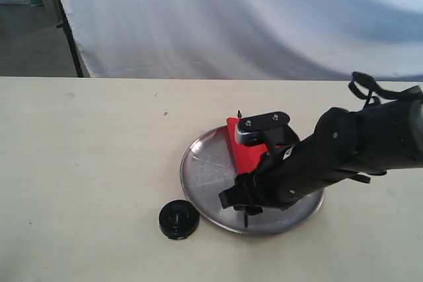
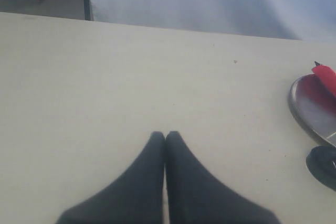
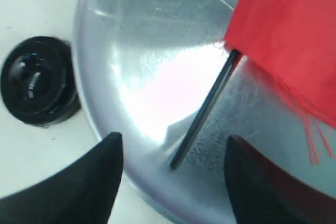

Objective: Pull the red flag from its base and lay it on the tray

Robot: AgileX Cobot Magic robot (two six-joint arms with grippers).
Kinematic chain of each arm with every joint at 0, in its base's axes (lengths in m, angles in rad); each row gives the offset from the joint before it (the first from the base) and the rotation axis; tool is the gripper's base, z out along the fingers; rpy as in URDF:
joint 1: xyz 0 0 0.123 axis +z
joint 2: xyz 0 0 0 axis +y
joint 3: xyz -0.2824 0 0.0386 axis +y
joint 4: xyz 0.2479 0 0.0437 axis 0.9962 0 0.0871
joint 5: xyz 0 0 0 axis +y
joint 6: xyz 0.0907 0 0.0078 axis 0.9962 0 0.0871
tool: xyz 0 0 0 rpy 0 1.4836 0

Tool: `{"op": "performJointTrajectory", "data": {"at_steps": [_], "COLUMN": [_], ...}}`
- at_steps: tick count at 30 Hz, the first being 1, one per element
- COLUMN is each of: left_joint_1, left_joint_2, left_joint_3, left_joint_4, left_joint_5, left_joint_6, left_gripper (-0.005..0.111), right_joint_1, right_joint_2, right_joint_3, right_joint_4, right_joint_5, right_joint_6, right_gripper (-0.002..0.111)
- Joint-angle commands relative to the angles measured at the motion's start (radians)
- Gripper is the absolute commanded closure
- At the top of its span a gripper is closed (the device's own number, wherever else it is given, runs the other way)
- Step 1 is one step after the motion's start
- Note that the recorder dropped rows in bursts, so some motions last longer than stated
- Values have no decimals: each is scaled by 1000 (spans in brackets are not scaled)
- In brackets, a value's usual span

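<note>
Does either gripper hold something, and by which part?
Nothing is held. The right gripper is open astride the stick of the red flag, which lies on the tray; the left gripper is shut, empty.

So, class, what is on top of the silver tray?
The red flag lies on the tray, its black stick across bare metal between the fingers of the open right gripper. The base sits off it, on the table. The arm hides part of the tray.

On the table, the tray sits right of centre; the base stands just beside its front-left rim (touching or not, unclear). The flag lies in the tray, stick running front to back, under the right gripper.
</note>
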Motion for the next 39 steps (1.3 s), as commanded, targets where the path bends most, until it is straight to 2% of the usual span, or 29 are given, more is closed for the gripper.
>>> {"op": "performJointTrajectory", "data": {"at_steps": [1, 5, 7, 9, 10, 26, 30, 32, 35, 39], "left_joint_1": [4, 4, 4, 4, 4, 4, 4, 4, 4, 4], "left_joint_2": [-4, -4, -4, -4, -4, -4, -4, -4, -4, -4], "left_joint_3": [4, 4, 4, 4, 4, 4, 4, 4, 4, 4], "left_joint_4": [1, 1, 1, 1, 1, 1, 1, 1, 1, 1], "left_joint_5": [2, 2, 2, 2, 2, 2, 2, 2, 2, 2], "left_joint_6": [0, 0, 0, 0, 0, 0, 0, 0, 0, 0], "left_gripper": [107, 107, 107, 107, 107, 107, 107, 107, 107, 107], "right_joint_1": [-5, -5, -5, -5, -5, -5, -2, 33, 83, 158], "right_joint_2": [-143, -289, -354, -422, -448, -760, -815, -876, -984, -1108], "right_joint_3": [1, 1, 1, 1, 1, 1, 5, 43, 171, 469], "right_joint_4": [26, 56, 54, 54, 54, 116, 80, 83, 91, 116], "right_joint_5": [67, 117, 144, 171, 175, 220, 218, 149, 33, -339], "right_joint_6": [-5, -5, -17, -39, -41, -32, -106, -198, -207, -203], "right_gripper": [54, 57, 73, 104, 108, 108, 108, 108, 108, 108]}}
